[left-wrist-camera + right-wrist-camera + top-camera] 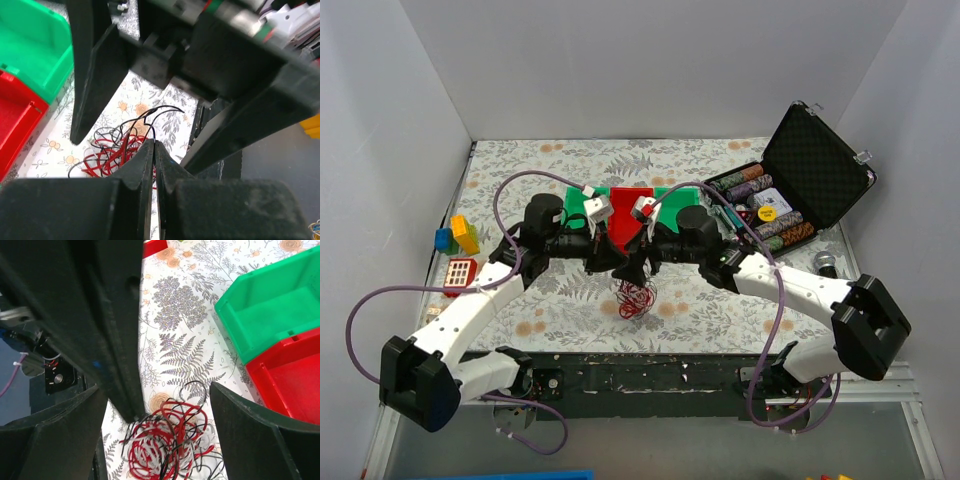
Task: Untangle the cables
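- Leaf-print cloth (175, 305) shows beneath the cables (165, 440), one tight clump just under both grippers.
- Clenched, the left gripper (154, 150) pinches a black strand; the right gripper (157, 390) gapes over the clump.
- Untangling looks barely begun.

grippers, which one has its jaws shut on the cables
The left gripper: its jaws are pressed together on a black strand of the cables. The right gripper has its jaws spread wide, holding nothing.
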`<state>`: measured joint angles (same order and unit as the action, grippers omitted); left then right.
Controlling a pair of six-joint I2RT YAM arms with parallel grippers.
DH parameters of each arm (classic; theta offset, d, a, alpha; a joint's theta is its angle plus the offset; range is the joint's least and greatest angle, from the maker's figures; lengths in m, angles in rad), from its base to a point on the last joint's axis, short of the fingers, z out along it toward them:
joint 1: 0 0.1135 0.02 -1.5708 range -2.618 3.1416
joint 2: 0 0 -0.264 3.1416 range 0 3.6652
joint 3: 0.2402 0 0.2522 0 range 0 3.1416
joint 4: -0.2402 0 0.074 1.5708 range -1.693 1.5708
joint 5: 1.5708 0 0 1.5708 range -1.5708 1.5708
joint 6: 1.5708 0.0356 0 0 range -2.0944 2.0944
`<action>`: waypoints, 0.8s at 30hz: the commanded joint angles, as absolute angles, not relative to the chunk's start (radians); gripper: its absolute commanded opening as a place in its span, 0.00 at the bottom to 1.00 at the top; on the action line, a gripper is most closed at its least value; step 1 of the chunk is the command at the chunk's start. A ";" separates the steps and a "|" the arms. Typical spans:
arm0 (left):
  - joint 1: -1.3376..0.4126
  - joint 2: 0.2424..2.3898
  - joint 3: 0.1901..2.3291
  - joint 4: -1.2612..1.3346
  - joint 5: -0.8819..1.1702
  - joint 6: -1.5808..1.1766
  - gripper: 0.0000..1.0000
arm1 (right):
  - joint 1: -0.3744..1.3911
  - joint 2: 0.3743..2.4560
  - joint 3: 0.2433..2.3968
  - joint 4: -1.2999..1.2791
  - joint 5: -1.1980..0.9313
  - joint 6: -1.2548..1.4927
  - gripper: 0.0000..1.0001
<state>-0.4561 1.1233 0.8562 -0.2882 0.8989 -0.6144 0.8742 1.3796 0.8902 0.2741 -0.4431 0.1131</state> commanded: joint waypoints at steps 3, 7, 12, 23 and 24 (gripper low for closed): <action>-0.476 1.057 0.957 -0.210 0.942 -0.755 0.00 | 0.885 1.417 0.841 0.397 -0.407 0.153 0.86; -0.476 1.048 1.012 -0.161 0.919 -0.811 0.00 | 0.885 1.402 0.763 0.425 -0.385 0.163 0.84; -0.476 1.057 1.120 -0.129 0.850 -0.853 0.00 | 0.885 1.390 0.681 0.465 -0.377 0.173 0.83; -0.476 1.109 1.373 -0.101 0.772 -0.899 0.00 | 0.882 1.439 0.594 0.457 -0.347 0.172 0.77; -0.476 1.118 1.415 -0.104 0.750 -0.885 0.00 | 0.882 1.437 0.588 0.451 -0.331 0.167 0.77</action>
<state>-0.4717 1.1049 1.2766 -0.1364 0.8303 -0.8982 0.8795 1.4254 0.6266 0.4438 -0.3744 0.1768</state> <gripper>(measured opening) 0.013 0.771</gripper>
